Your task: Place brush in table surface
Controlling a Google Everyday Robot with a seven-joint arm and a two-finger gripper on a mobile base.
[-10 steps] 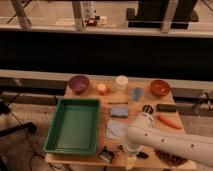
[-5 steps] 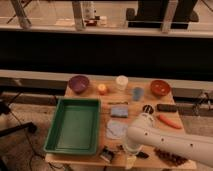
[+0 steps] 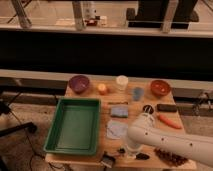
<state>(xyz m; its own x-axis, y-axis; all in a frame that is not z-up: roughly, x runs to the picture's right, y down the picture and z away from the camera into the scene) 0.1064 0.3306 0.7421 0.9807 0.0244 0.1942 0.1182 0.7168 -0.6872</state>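
The light tan table surface (image 3: 150, 100) fills the middle of the camera view. My white arm comes in from the lower right, and the gripper (image 3: 127, 151) points down at the table's front edge. A slim dark brush lies or hangs right under it, with its pale grey head (image 3: 107, 160) to the left and its black handle end (image 3: 143, 156) to the right. The arm's end hides the brush's middle and the contact with it.
A green tray (image 3: 75, 146) sits front left. At the back are a purple bowl (image 3: 79, 83), an orange item (image 3: 102, 88), a white cup (image 3: 121, 81), a blue cup (image 3: 137, 93) and a brown bowl (image 3: 160, 87). Two cloths (image 3: 118, 111), a black bar (image 3: 166, 107), a carrot (image 3: 169, 121) and a bunch of dark grapes lie nearby.
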